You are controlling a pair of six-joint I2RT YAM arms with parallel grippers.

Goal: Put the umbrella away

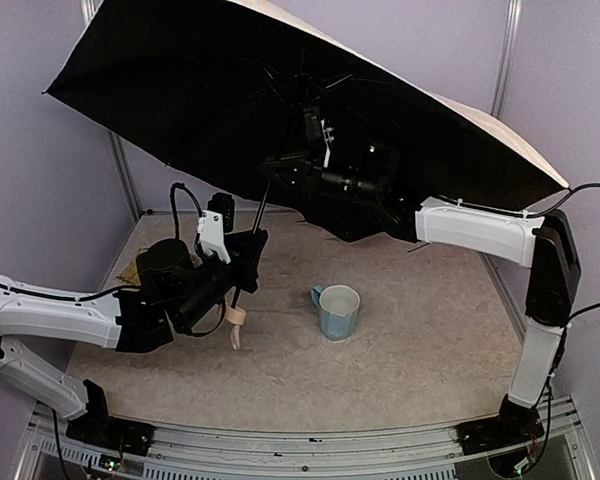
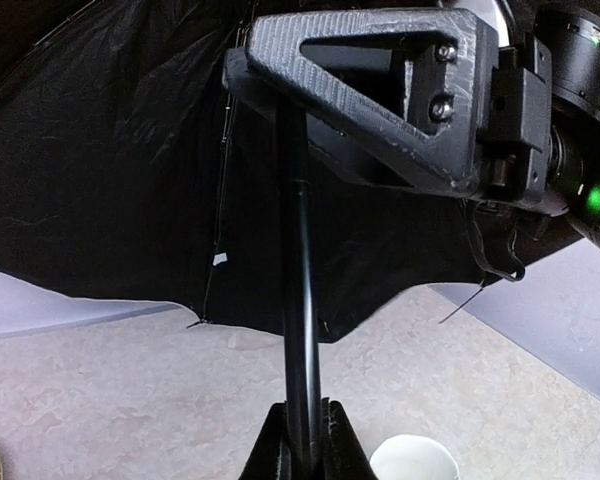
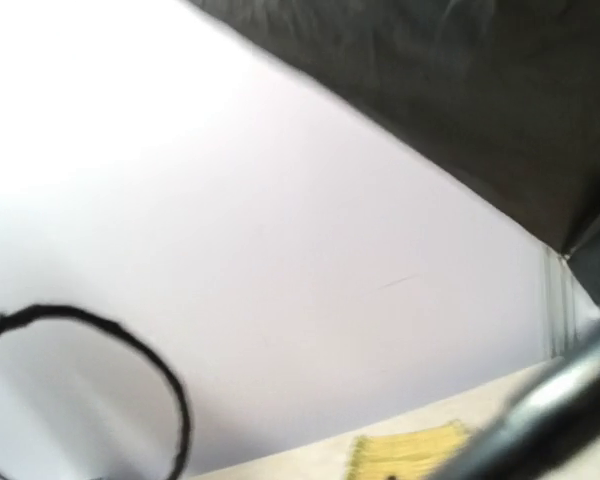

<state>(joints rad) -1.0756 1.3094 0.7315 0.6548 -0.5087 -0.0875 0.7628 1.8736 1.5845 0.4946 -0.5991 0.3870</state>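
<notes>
The umbrella (image 1: 230, 90) is open, its black lining facing the top camera and a cream edge (image 1: 500, 125) showing at the right. My left gripper (image 1: 242, 268) is shut on its thin black shaft (image 2: 300, 300), just above the small beige handle (image 1: 237, 325); in the left wrist view both fingers (image 2: 335, 445) press the shaft. My right gripper (image 1: 278, 170) reaches under the canopy to the upper shaft, and one of its black fingers (image 2: 370, 100) lies across the shaft. Whether its jaws are open or shut does not show. The right wrist view is blurred and shows canopy (image 3: 480, 90) and wall.
A light-blue mug (image 1: 338, 310) stands upright mid-table, right of the handle; its rim (image 2: 412, 462) shows in the left wrist view. A woven yellow tray (image 1: 130, 268) lies at the back left, mostly behind the left arm, with its edge (image 3: 410, 455) visible below the wall.
</notes>
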